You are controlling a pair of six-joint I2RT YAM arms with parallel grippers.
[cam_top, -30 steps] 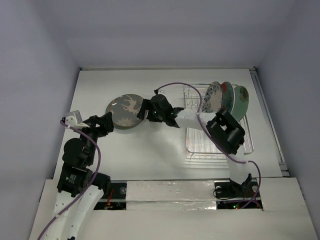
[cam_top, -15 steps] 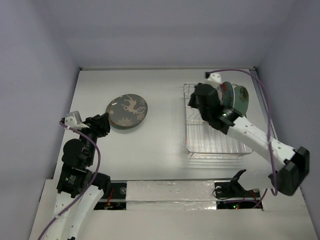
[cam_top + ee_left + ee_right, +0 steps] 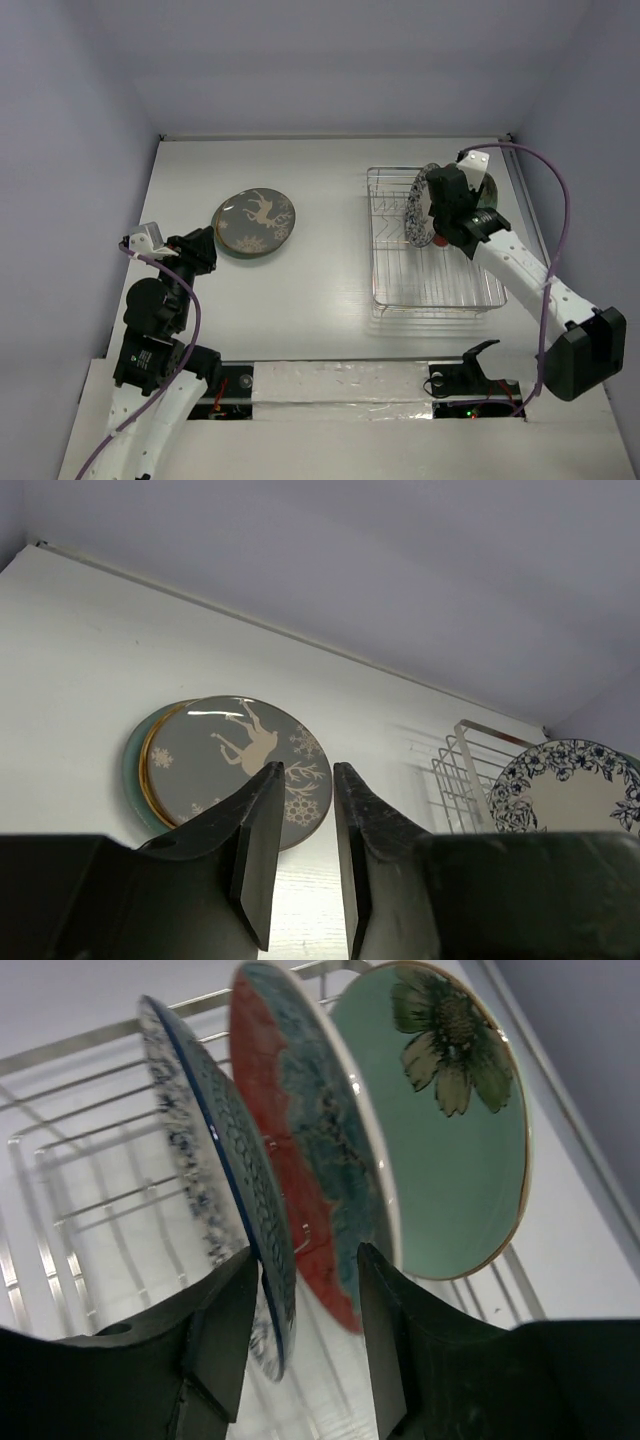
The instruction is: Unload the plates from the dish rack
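The silver wire dish rack [image 3: 440, 290] holds three upright plates at its far end. My right gripper [image 3: 437, 205] is open at them. Its jaws straddle the lower rims of the blue-patterned plate [image 3: 200, 1130] and the red-and-teal plate [image 3: 300, 1130], without clamping either. The pale green flower plate [image 3: 450, 1160] stands behind them. A grey plate with a tan deer motif [image 3: 255, 220] lies on a teal plate [image 3: 132, 770] on the table at the left. My left gripper [image 3: 307, 780] hovers just short of this stack, its jaws a narrow gap apart and empty.
The near half of the rack [image 3: 80, 1060] is bare wire with upright prongs. White walls bound the table on three sides. The right arm's purple cable [image 3: 555, 230] arcs over the rack's right side.
The right arm has left the deer plate on the stack and swung back to the rack, where its jaws now straddle plate rims. The left jaws have narrowed.
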